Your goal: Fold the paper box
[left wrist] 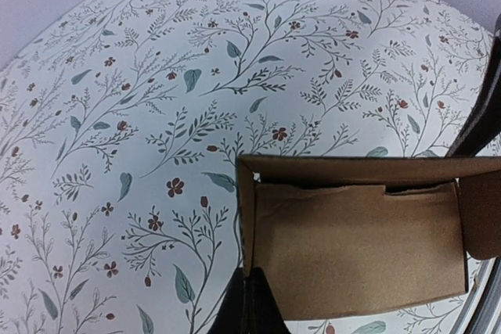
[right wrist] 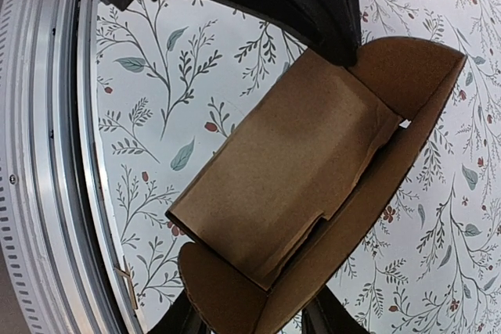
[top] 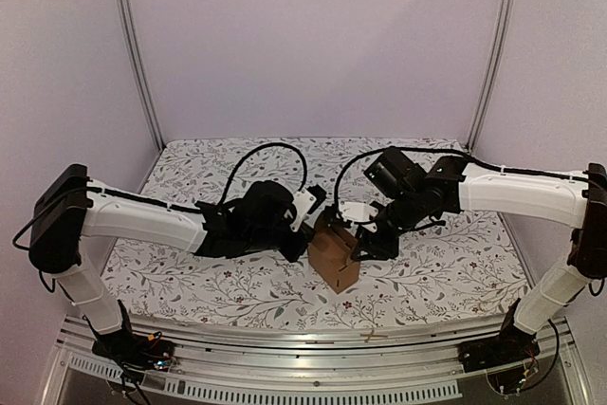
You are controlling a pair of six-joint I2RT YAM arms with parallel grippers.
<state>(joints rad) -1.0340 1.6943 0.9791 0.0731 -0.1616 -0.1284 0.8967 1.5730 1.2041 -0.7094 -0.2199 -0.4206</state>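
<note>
The paper box, partly folded into a small brown carton with one side open, stands on the flower-patterned counter. It is a little toward 6 o'clock from the counter's middle, between the two arms. The left gripper comes at it from about 10 o'clock in the top view. In the left wrist view its fingers are pressed together at 6 o'clock, pinching the thin edge of the box's left wall. The right gripper reaches in from about 2 o'clock in the top view. In its own view the fingers stand apart at 6 o'clock, one on each side of the box's rounded end flap. Whether they press the cardboard cannot be told. The metal rail along the counter's near edge runs down the 9 o'clock side of that view.
</note>
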